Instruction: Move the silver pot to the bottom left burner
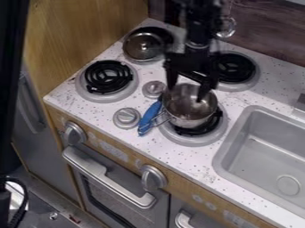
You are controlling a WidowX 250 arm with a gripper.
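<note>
Gripper (187, 94) hangs over the silver pot (189, 109), its fingers spread apart with nothing clamped. The pot sits on the near right burner (196, 141), its metal handle (149, 116) pointing left and near. A good grasp would put one finger inside the wall and one outside, then close firmly, since the handle's weight could tip a pot held by its rim. Best to lift straight up until pot and handle clear the knobs (126, 118), then carry left and lower it level, centred on the near left burner (108, 77).
</note>
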